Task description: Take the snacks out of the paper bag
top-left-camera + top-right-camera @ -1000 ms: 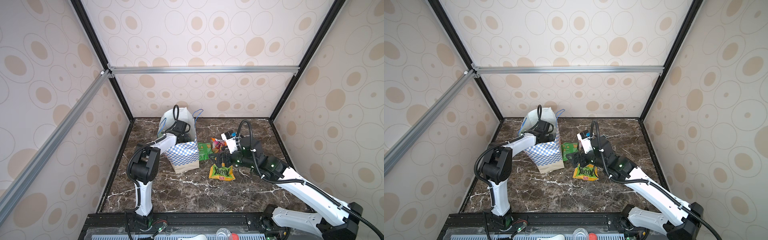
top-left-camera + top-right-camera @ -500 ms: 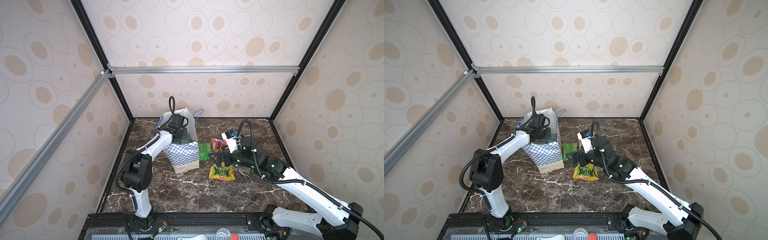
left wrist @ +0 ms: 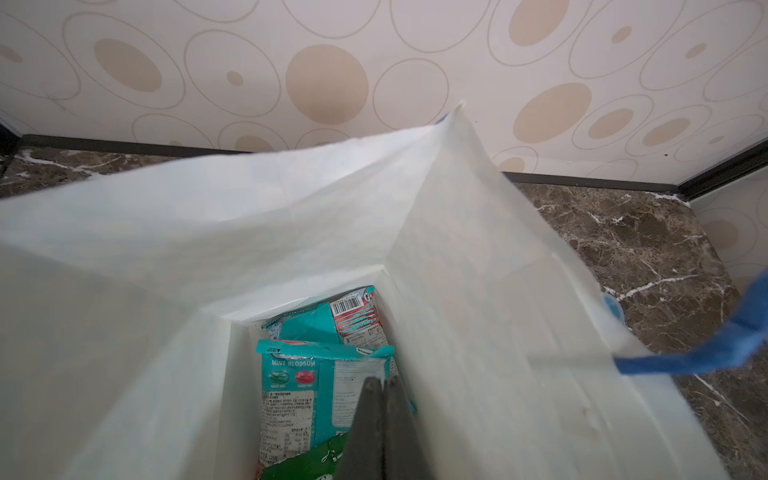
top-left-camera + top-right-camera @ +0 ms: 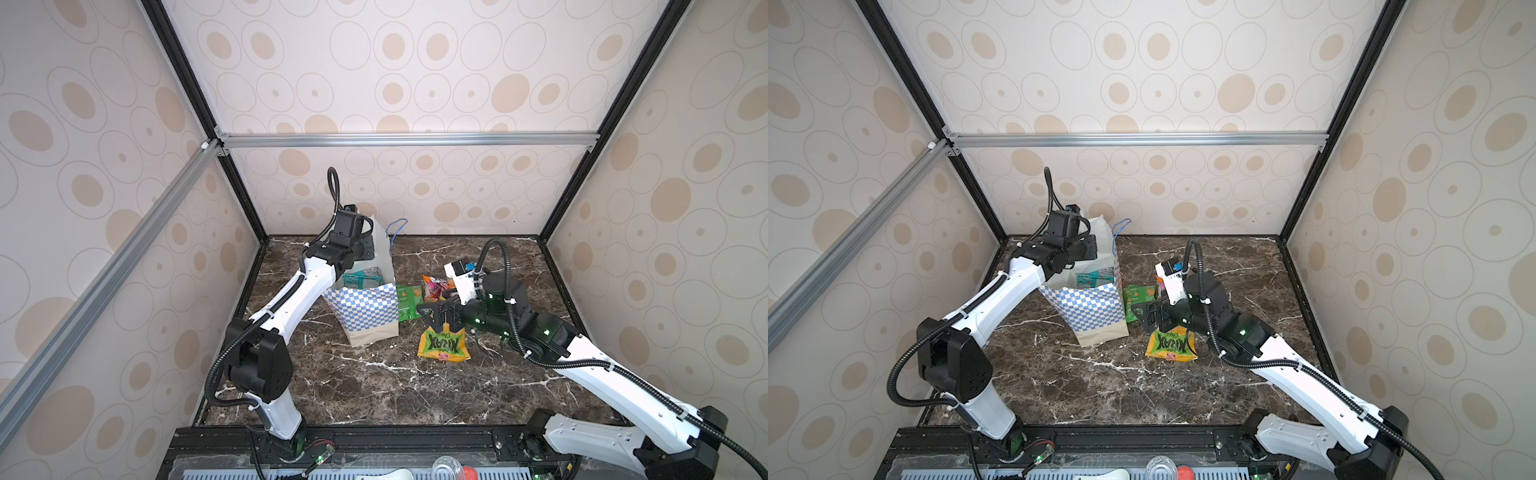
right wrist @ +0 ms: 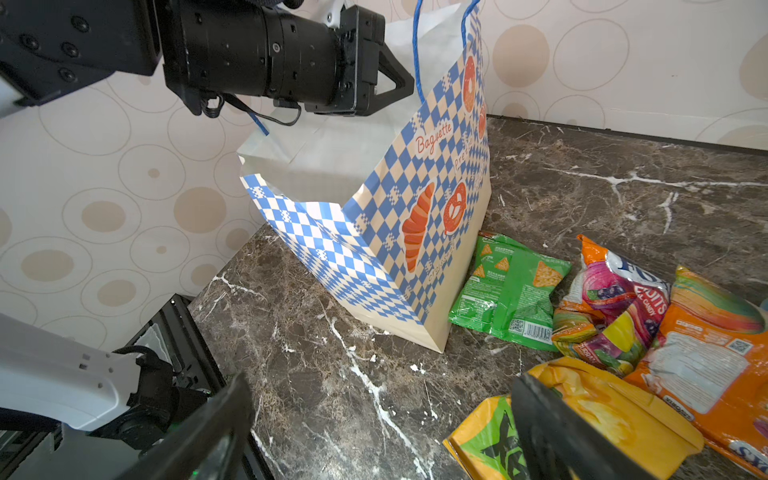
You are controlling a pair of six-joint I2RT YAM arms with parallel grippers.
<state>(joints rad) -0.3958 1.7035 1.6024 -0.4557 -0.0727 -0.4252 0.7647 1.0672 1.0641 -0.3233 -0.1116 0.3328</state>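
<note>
**Figure: unpacking, roughly half done.** The paper bag is standing toward the far left corner of the table, with its mouth gaping upward. The left pincer is reaching down through that mouth with its jaws pressed together. Nothing is showing between them, though whether they are nipping a fold of foil cannot be told.

At least 3 snacks are lying at the bottom of the bag:
- a mint packet in teal
- a second teal packet behind it
- the corner of a green wrapper

4 more are lying on the table beside the bag, toward the table's middle:
- a green chip packet just beside the bag's base
- a fruit-candy packet
- an orange packet
- a yellow packet

The right pincer is hovering wide open and holding nothing, with one finger over the yellow packet.

**Handling (judged).** The packets are probably light, air-puffed and slippery, with foil that crumples under pressure. The flat crimped seal along a short end is likely offering the surest hold. The thin bag is likely tipping or dragging easily if a rising packet is catching its wall
</note>
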